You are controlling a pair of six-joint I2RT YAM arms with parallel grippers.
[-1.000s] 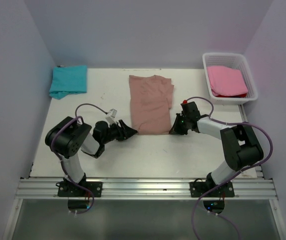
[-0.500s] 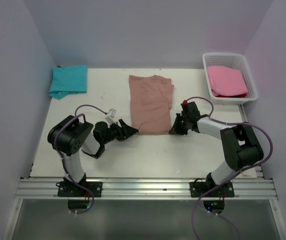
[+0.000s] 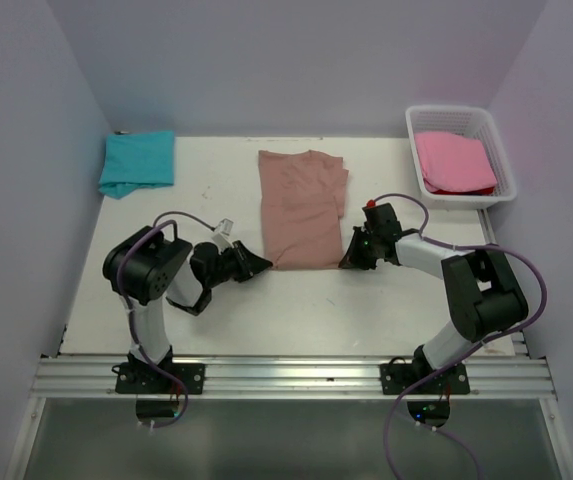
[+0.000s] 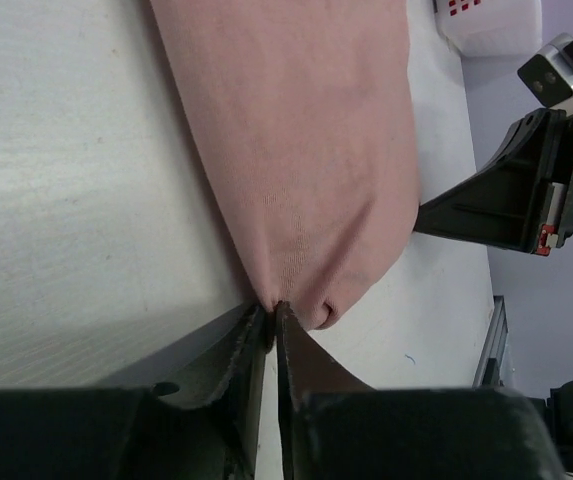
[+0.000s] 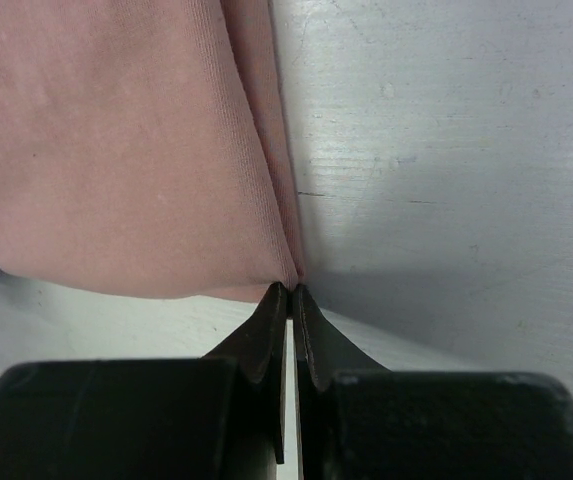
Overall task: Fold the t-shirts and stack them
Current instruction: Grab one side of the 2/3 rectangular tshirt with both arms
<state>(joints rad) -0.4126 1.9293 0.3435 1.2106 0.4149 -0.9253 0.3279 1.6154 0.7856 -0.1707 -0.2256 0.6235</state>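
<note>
The salmon-brown t-shirt (image 3: 302, 205) lies folded into a long strip in the middle of the table. My left gripper (image 3: 263, 264) is shut on its near left corner (image 4: 271, 300). My right gripper (image 3: 347, 262) is shut on its near right corner (image 5: 288, 280). Both pinch the cloth at table level. The teal t-shirt (image 3: 137, 162) lies folded at the far left corner. The bright pink t-shirt (image 3: 454, 162) lies in the white basket (image 3: 506, 165) at the far right.
The right gripper's fingers (image 4: 496, 195) show across the shirt in the left wrist view. Purple walls close the table on three sides. A metal rail (image 3: 296, 375) runs along the near edge by the arm bases.
The left arm's elbow has shifted a little to the right while its gripper stays at the shirt's corner. The right arm and the shirt have not visibly moved.
</note>
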